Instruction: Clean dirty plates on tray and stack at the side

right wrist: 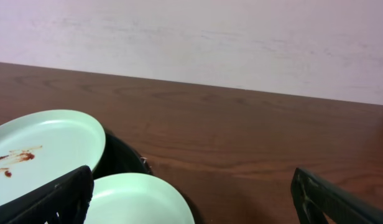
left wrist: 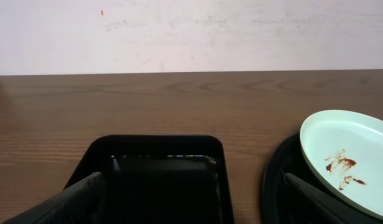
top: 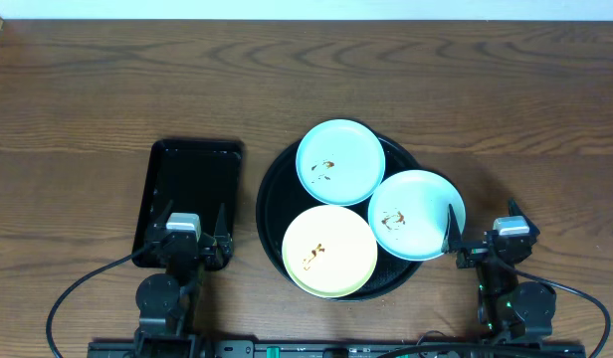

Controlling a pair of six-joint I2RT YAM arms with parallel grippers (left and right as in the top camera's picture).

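Three smeared plates lie on the round black tray (top: pixel 272 199): a pale blue plate (top: pixel 340 161) at the back, a second pale blue plate (top: pixel 417 215) at the right overhanging the rim, and a pale yellow plate (top: pixel 329 251) at the front. My left gripper (top: pixel 192 239) is open and empty at the near end of the rectangular tray. My right gripper (top: pixel 483 242) is open and empty just right of the right blue plate. The left wrist view shows the back blue plate (left wrist: pixel 347 158). The right wrist view shows both blue plates (right wrist: pixel 42 146) (right wrist: pixel 138 199).
A smaller rectangular black tray (top: pixel 190 189) lies left of the round tray, seen close in the left wrist view (left wrist: pixel 160 174). The wooden table (top: pixel 306 89) runs back to a pale wall. Arm bases and cables sit along the front edge.
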